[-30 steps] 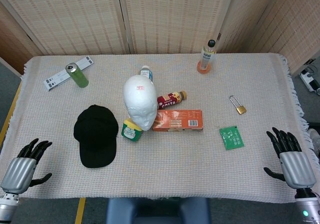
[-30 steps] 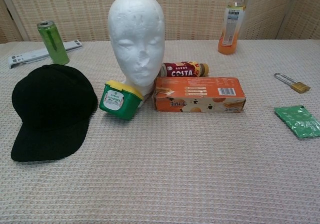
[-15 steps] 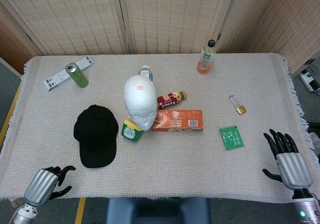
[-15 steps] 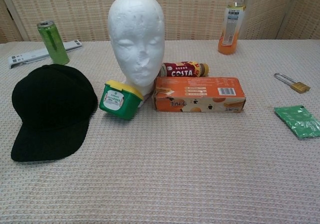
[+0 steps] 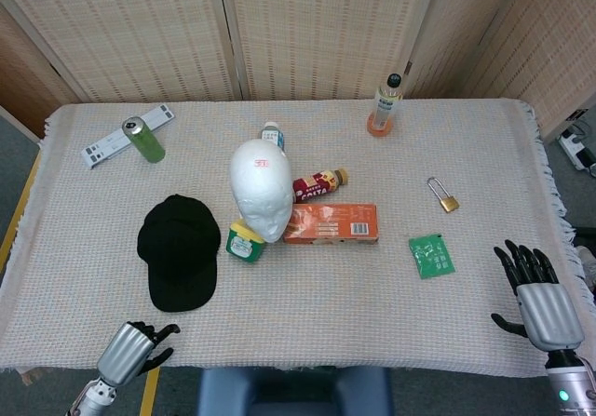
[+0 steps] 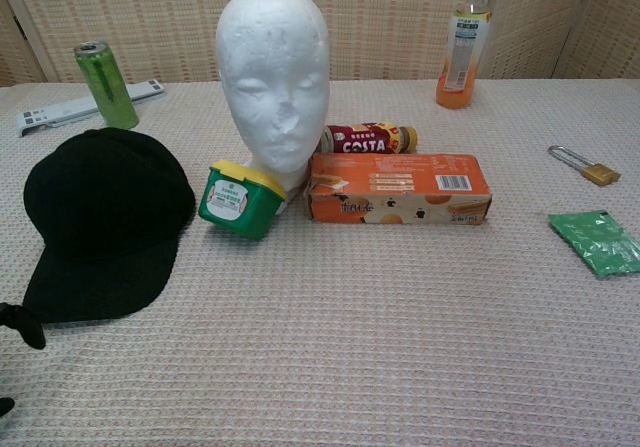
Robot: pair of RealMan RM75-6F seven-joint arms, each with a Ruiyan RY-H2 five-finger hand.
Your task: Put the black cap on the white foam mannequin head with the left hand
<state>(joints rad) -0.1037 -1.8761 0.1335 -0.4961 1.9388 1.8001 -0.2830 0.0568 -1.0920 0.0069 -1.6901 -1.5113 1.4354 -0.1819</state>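
Observation:
The black cap [image 5: 179,251] lies flat on the tablecloth left of centre, brim toward the front edge; the chest view shows the cap [image 6: 105,222] too. The white foam mannequin head [image 5: 261,188] stands just to its right, and in the chest view the bare head [image 6: 273,87] faces the camera. My left hand [image 5: 130,349] hovers at the table's front edge, just in front of the cap's brim, holding nothing, fingers loosely apart. Its dark fingertips [image 6: 22,325] show at the chest view's lower left. My right hand [image 5: 540,295] rests open at the front right, fingers spread.
A green tub [image 5: 246,243], an orange box [image 5: 331,222] and a Costa bottle [image 5: 319,185] crowd the head's base. A green can [image 5: 144,140] stands at the back left and an orange drink bottle [image 5: 384,104] at the back. A padlock [image 5: 443,195] and a green packet [image 5: 431,255] lie right.
My left hand has slid right along the front edge, from the table's left corner to just below the cap's brim, and its fingertips now enter the chest view. The right hand barely shifted.

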